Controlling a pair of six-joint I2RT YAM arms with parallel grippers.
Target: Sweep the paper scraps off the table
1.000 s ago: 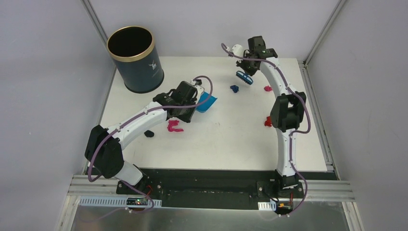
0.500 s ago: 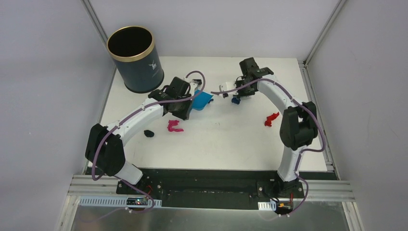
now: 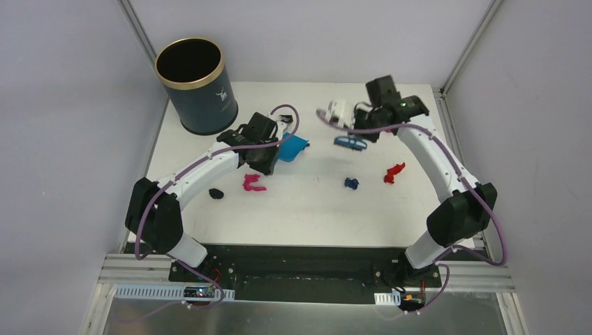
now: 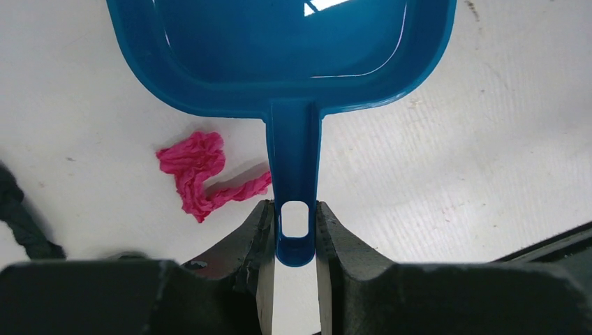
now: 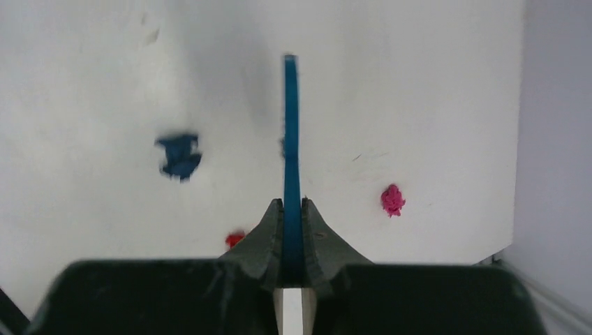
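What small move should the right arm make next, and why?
Probably lower the brush beside the dark blue scrap and sweep it toward the dustpan: the right hand grips the brush clear of every scrap, and the left hand holds the dustpan by its handle.

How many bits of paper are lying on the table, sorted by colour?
Pink: 2, a large pink scrap and a small pink scrap, which only the right wrist camera shows
Red scrap: 1
Dark blue scraps: 2
Black scraps: 2
Total: 7
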